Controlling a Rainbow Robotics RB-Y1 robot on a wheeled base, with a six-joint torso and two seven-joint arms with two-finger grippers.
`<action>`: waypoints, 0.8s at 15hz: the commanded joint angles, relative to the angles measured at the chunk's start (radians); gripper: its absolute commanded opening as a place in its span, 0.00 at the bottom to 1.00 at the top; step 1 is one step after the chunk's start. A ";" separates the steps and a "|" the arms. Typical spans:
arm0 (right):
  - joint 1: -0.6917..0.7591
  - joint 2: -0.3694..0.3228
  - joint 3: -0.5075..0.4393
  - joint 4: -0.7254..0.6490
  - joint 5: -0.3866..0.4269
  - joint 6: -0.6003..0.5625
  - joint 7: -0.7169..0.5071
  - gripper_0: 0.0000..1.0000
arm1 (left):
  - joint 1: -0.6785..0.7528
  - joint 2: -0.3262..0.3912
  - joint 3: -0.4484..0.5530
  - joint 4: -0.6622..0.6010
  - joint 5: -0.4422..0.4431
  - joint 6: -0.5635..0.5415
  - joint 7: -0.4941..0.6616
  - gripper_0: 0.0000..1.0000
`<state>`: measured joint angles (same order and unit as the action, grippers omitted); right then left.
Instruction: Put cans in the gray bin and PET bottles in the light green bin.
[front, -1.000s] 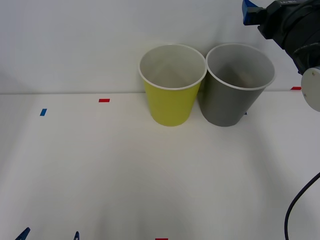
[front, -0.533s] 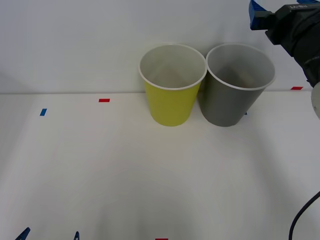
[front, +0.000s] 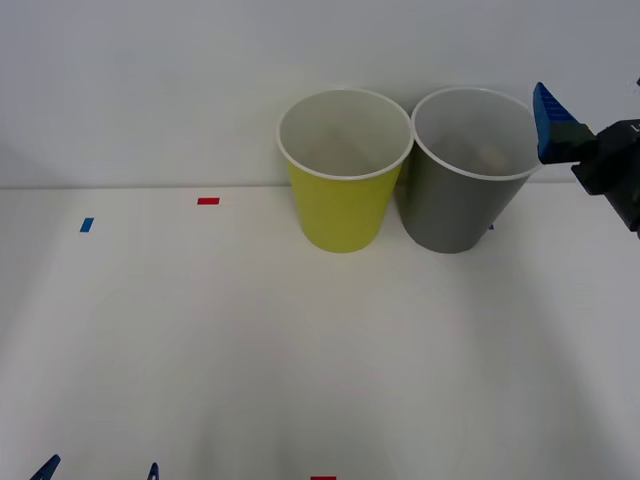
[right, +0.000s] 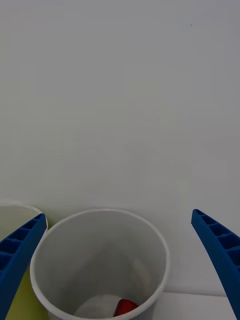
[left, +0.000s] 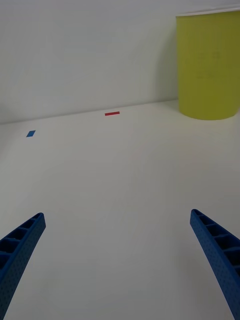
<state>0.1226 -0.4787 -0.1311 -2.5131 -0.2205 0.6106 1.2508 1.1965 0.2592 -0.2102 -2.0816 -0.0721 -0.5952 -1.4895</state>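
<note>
Now that the right gripper (right: 120, 280), fingers spread and empty, has dropped beside the gray bin (front: 470, 200), the red can (right: 126, 306) lies inside, sorted.

A plain white wall (front: 150, 80) backs the white table (front: 250, 350), seemingly evenly lit.

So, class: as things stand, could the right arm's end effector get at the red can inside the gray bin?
Probably yes. The right end effector is open beside the gray bin, whose mouth is uncovered. The red can lies at the bottom, so it would need a deep reach between the walls.
</note>
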 joint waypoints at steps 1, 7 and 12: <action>0.153 0.020 0.010 -0.004 0.000 -0.173 -0.001 1.00 | 0.000 0.000 0.000 0.000 0.000 0.000 0.000 1.00; 0.353 0.051 0.088 0.114 0.122 -0.578 -0.001 1.00 | 0.000 0.000 0.000 0.000 0.000 0.000 0.000 1.00; 0.463 0.074 0.125 0.370 0.155 -0.973 0.012 1.00 | 0.000 0.000 0.000 0.000 0.000 0.000 0.000 1.00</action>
<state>0.5332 -0.4128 -0.0187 -2.2064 -0.0766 -0.2840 1.2591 1.1965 0.2592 -0.2102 -2.0816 -0.0721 -0.5952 -1.4895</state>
